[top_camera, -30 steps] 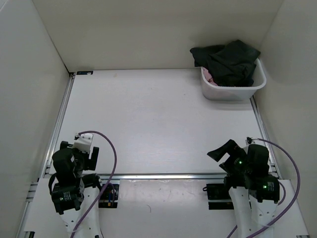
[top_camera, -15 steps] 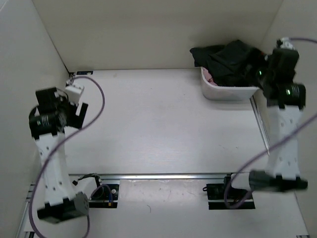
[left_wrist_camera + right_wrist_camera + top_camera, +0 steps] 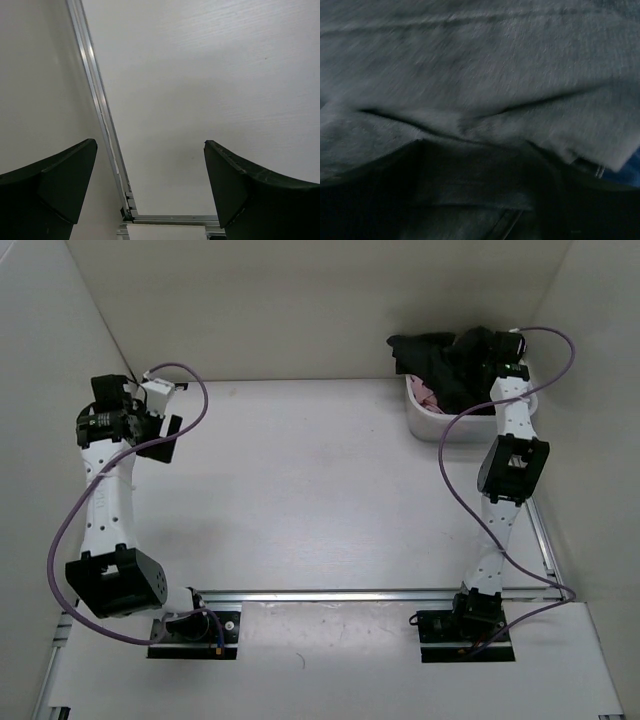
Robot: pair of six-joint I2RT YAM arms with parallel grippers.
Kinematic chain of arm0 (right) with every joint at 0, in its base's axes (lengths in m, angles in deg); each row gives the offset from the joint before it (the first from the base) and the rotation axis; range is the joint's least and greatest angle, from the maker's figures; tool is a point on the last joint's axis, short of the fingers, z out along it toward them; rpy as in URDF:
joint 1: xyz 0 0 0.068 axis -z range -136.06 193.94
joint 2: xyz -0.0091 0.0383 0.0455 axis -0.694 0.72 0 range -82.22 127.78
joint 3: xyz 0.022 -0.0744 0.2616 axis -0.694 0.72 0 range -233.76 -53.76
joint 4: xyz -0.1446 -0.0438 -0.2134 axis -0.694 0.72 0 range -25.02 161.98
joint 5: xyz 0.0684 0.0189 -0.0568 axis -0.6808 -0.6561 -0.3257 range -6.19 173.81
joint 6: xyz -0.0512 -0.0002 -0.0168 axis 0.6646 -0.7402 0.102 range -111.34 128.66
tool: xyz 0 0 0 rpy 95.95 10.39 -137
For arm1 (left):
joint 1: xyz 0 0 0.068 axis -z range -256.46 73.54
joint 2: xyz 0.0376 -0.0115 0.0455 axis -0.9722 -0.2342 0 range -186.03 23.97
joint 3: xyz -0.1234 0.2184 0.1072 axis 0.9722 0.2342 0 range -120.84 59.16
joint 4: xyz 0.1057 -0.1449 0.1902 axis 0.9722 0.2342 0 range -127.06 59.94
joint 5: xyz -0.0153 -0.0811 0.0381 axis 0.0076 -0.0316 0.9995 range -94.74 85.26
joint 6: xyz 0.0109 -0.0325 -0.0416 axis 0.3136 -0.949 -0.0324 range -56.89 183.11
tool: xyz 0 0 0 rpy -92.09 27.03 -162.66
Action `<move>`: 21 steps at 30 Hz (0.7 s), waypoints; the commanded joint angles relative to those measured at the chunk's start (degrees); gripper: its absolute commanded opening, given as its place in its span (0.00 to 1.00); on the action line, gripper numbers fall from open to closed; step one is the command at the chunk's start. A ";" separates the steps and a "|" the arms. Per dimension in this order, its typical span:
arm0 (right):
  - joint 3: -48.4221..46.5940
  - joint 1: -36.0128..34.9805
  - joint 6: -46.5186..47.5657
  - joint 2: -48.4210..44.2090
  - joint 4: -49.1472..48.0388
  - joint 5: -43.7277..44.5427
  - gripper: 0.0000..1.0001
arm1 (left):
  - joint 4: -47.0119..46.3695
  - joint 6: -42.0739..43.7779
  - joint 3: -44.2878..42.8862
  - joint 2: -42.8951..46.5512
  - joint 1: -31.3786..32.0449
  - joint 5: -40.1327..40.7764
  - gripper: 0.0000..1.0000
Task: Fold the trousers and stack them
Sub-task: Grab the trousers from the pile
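the trousers (image 3: 448,362) are a crumpled heap of matte black cloth in the white bin (image 3: 470,427), spilling over its far rim, with a scrap of pink cloth (image 3: 424,396) showing beneath. the right gripper (image 3: 485,345) sits at the top of that heap, where soft grey-black folds fill all the space ahead of the jaws and a bit of blue cloth (image 3: 631,170) lies to their right, so i cannot tell how far they are open or whether they hold anything. the left gripper (image 3: 150,145) has its jaws spread wide with nothing between them, bare table (image 3: 210,75) ahead and a metal rail (image 3: 97,100) running past the left finger.
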 commanded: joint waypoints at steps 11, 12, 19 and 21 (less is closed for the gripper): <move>4.05 0.14 2.91 -14.31 -8.13 -6.73 0.00 | -4.48 -0.56 8.56 1.89 0.78 2.47 1.00; 4.75 -0.47 2.91 -16.42 -8.13 -6.73 0.00 | -4.48 -0.03 9.09 2.85 0.78 1.95 1.00; 13.71 -3.38 6.43 -33.31 -7.61 0.29 0.55 | -7.74 2.44 15.68 11.90 0.78 -0.68 1.00; 13.73 -3.38 6.43 -29.83 -5.07 1.09 0.99 | -9.05 2.44 17.43 13.57 0.78 -1.22 1.00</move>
